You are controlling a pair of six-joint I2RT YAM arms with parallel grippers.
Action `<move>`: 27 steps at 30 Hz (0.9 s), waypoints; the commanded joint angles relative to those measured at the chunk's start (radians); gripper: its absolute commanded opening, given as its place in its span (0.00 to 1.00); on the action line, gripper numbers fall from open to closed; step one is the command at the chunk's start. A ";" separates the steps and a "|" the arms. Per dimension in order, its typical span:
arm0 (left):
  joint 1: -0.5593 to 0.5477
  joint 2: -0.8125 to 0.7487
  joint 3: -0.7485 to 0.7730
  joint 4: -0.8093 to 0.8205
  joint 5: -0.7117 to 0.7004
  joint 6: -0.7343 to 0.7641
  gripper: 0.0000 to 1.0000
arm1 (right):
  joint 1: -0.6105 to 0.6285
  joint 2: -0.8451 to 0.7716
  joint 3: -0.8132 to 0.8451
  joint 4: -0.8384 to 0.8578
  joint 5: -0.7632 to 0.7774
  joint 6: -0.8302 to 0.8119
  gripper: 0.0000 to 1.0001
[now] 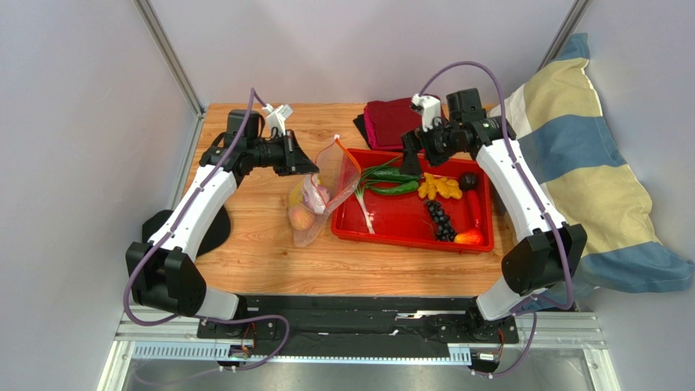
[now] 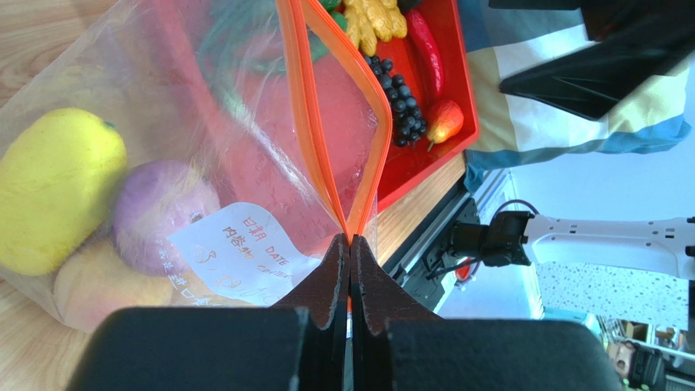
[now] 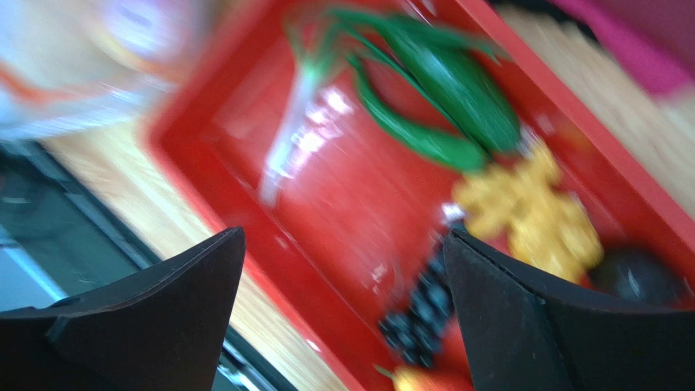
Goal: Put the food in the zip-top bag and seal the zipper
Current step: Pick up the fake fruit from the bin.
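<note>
Left end effector (image 2: 349,248) tight on zipper (image 2: 320,163)

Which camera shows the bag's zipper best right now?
Left wrist. The zipper fills that frame, its two orange strips parted and meeting at the left gripper, whose jaws pinch its end. The top view shows the zipper only as a thin orange line. The right wrist view is blurred, with just an orange streak at its left edge.

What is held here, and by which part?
Left gripper pinches the clear plastic zip-top bag at one end of its orange zipper strip; right gripper holds nothing.
</note>
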 commanded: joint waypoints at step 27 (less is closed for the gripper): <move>0.006 0.011 0.013 0.019 0.031 0.018 0.00 | -0.062 0.233 -0.439 0.184 0.465 -0.036 0.59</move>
